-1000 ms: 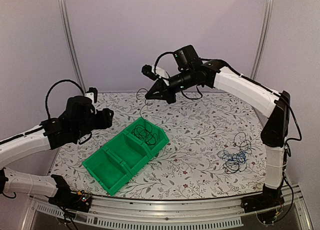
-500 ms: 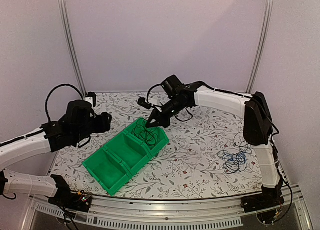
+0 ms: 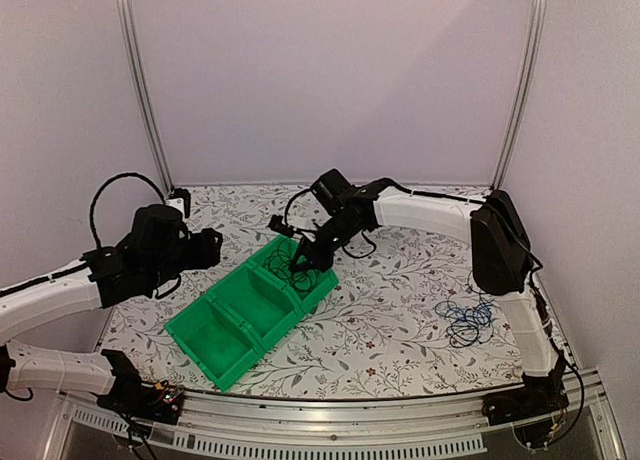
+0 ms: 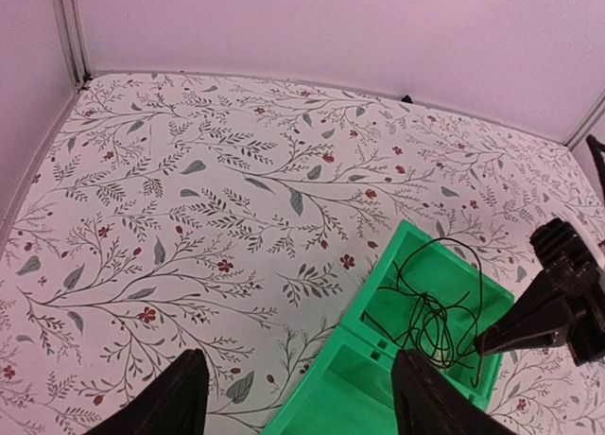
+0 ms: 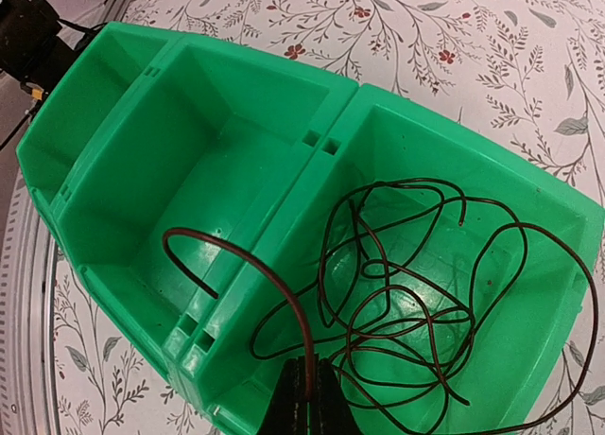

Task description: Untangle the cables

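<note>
Right end effector [image 5: 304,383] pinches thin, loosely looped dark cable [image 5: 408,265].

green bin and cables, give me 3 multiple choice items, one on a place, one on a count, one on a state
1. Where does the coil of the black cable lie?
A) in the green bin, in its end compartment
B) in its middle compartment
C) outside the bin

2. How many compartments does the bin have?
A) two
B) three
C) five

3. The right gripper is:
A) wide open
B) shut on the black cable
C) shut on the bin's wall

Key:
1 A, the loops fill the end compartment.
2 B, two dividers split the bin into three.
3 B, its closed fingers pinch a strand above the bin.
</note>
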Robot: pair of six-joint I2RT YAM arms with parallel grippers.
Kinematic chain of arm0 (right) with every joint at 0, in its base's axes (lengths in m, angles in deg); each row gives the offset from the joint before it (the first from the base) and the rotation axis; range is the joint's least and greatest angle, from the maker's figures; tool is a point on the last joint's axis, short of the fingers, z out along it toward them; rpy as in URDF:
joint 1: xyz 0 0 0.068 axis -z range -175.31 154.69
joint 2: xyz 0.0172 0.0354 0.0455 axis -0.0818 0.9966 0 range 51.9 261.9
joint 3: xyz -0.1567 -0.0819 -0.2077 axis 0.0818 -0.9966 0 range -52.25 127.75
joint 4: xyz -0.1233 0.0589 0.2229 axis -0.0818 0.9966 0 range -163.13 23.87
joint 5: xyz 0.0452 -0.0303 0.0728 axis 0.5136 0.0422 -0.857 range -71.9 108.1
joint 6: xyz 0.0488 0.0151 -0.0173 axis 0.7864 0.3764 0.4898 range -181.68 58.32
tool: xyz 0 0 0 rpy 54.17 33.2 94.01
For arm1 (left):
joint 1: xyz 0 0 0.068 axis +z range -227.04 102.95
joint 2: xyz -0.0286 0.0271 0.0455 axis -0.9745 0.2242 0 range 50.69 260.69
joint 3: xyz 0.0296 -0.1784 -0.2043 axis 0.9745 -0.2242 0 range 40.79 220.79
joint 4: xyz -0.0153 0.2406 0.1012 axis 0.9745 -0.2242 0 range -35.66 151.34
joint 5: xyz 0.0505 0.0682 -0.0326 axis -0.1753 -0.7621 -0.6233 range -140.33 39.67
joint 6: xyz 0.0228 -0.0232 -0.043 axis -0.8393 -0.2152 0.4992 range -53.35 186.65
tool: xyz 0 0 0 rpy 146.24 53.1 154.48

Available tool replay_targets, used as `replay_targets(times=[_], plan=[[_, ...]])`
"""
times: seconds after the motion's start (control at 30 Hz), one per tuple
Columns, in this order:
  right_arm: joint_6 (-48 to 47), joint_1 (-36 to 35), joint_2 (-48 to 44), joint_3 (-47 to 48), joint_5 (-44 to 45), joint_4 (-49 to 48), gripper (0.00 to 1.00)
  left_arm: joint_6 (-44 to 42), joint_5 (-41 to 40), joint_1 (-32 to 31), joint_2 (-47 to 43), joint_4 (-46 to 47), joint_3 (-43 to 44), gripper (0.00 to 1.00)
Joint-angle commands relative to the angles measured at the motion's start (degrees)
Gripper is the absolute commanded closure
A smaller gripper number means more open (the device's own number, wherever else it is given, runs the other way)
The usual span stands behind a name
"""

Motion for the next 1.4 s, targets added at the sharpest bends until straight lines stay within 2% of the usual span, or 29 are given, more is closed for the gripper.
replay_targets(times=[0.0, 0.13, 0.27, 0.53, 1.03, 1.13, 1.2, 1.37], plan=[[1.6, -3.2, 0.2, 2.3, -2.3, 1.0, 1.00, 0.7, 0.8, 0.9, -0.2, 1.5, -0.9, 0.33], [1.8, -5.0, -5.3, -1.1, -2.9, -0.9, 1.00, 0.8, 0.7, 1.0, -0.4, 1.6, -1.3, 0.33], [2.8, -4.9, -6.5, -1.9, -0.8, -1.2, 1.00, 1.0, 1.2, 1.0, -0.2, 2.4, -1.6, 0.33], [5.0, -2.7, -2.8, -1.7, 0.6, -2.3, 1.00, 1.1, 2.3, 1.1, 0.5, 2.2, -0.8, 0.33], [5.6, -2.3, 3.2, 0.6, 12.5, -2.5, 1.00, 1.5, 2.2, 1.1, 0.1, 1.6, -1.3, 0.33], [6.4, -2.3, 3.4, 0.7, 18.1, -3.3, 0.98, 1.5, 2.5, 1.1, 0.7, 1.8, -1.1, 0.33], [6.6, -2.3, 3.6, 1.0, 20.5, -3.5, 0.93, 1.5, 2.7, 1.1, 1.0, 2.0, -1.0, 0.33], [6.2, -2.5, 2.3, 0.7, 20.0, -2.8, 0.85, 1.7, 3.1, 1.1, 1.3, 2.3, -1.3, 0.33]])
